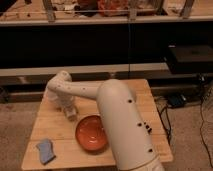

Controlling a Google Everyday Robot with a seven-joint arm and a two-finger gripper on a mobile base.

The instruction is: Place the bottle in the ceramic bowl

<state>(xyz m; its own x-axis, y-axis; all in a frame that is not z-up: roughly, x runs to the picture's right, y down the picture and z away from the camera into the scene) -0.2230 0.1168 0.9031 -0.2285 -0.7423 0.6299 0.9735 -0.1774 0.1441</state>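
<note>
The orange-red ceramic bowl (91, 134) sits on the wooden table (130, 102), near its front middle. My white arm reaches from the lower right across the table to the back left, then bends down. The gripper (70, 111) points down at the tabletop just up and left of the bowl. A small whitish shape at its tip looks like the bottle (72, 115), standing on the table outside the bowl. I cannot separate it clearly from the gripper.
A blue cloth (46, 151) lies at the table's front left corner. Dark shelving (100, 45) runs behind the table. A black box (192, 57) and cables (175, 100) are on the right. The arm covers part of the table's middle.
</note>
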